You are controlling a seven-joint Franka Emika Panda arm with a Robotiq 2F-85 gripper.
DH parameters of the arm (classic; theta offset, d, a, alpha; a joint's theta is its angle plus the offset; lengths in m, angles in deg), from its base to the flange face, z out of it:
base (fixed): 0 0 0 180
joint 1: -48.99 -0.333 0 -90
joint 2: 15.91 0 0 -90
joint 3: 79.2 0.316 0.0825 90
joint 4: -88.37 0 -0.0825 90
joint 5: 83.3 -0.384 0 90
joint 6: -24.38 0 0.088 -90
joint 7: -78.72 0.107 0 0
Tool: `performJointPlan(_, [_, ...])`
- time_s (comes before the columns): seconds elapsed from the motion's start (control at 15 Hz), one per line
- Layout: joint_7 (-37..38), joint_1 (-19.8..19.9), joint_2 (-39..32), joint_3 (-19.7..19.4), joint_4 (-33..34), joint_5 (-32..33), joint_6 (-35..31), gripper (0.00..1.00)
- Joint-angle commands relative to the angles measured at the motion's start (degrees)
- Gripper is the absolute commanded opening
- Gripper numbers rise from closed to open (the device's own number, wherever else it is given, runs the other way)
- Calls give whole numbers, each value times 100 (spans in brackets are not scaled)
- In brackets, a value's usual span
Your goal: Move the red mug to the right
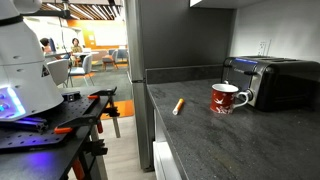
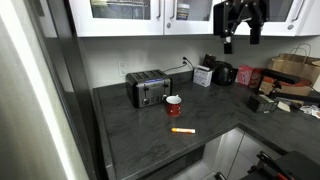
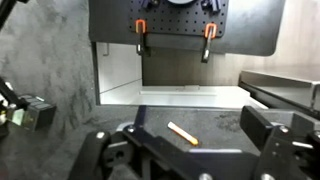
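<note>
Arm hanging high, mug waiting by the toaster

The gripper (image 2: 240, 38) is hovering up by the wall cabinets (image 2: 130, 12), jaws spread wide and holding nothing. The red mug (image 2: 174, 104) is sitting upright on the dark countertop (image 2: 130, 140), just at five o'clock of the toaster (image 2: 148, 88), an orange stick (image 2: 182, 130) lying at the mug's six o'clock.

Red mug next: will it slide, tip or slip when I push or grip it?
The red mug looks glazed and rigid, so the fingers may slip on it; probably breakable. Upright and squat on the smooth counter, it should slide rather than tip under a low push. Its side handle may make it swivel.
</note>
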Motion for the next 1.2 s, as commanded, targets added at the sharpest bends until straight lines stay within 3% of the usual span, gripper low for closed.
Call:
performJointPlan(0.0, [400,116,-151,-225,-321,-118,-1280,100])
performJointPlan(0.2, [552,229,-528,-503,-612,-340,-2572,100])
performJointPlan(0.6, [1295,551,-2109,-742,-710,-997,-4712,100])
performJointPlan(0.87, [1745,595,-3308,-866,-367,-1406,-5245,100])
performJointPlan(1.13, [1936,546,-4379,-995,322,-1676,-5299,100])
